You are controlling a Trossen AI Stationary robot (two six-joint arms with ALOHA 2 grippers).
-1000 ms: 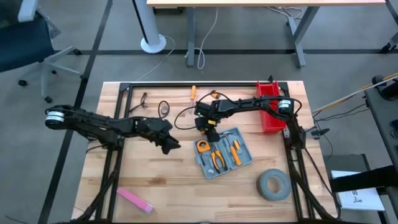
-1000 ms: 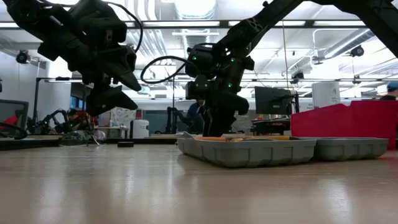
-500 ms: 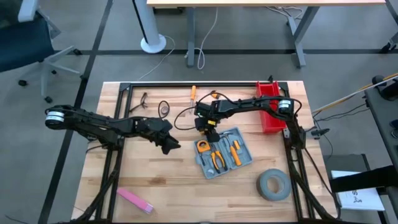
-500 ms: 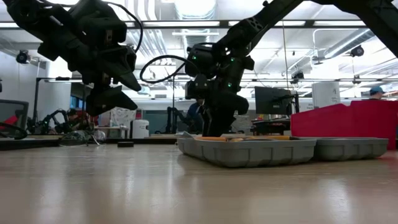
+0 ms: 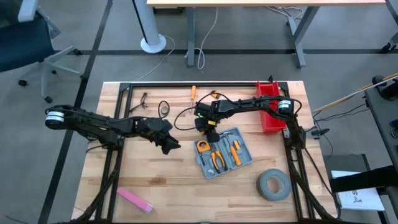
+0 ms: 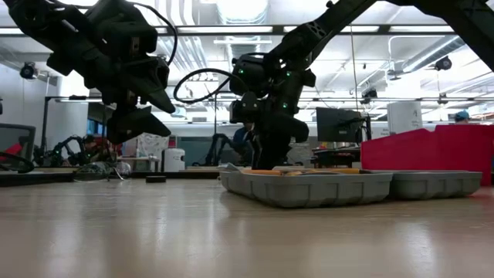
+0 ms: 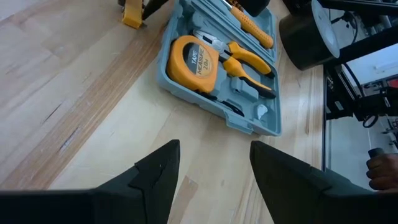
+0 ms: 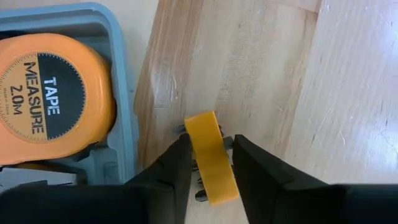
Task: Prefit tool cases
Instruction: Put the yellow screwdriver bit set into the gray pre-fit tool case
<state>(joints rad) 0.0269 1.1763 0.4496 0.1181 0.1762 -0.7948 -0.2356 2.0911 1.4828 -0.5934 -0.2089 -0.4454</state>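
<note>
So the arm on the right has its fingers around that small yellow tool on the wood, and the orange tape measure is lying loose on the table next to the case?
Not quite. The round orange tape measure sits inside the blue-grey plastic case, in its recess, as the right wrist view shows. The rest holds: the right gripper has its fingers around the small yellow tool on the wood.

You can read one label: "TAPE MEASURE 2.0M" on the round face of the orange tape measure, which sits inside the blue-grey tool case.

Overhead; table-level; two close wrist views
</note>
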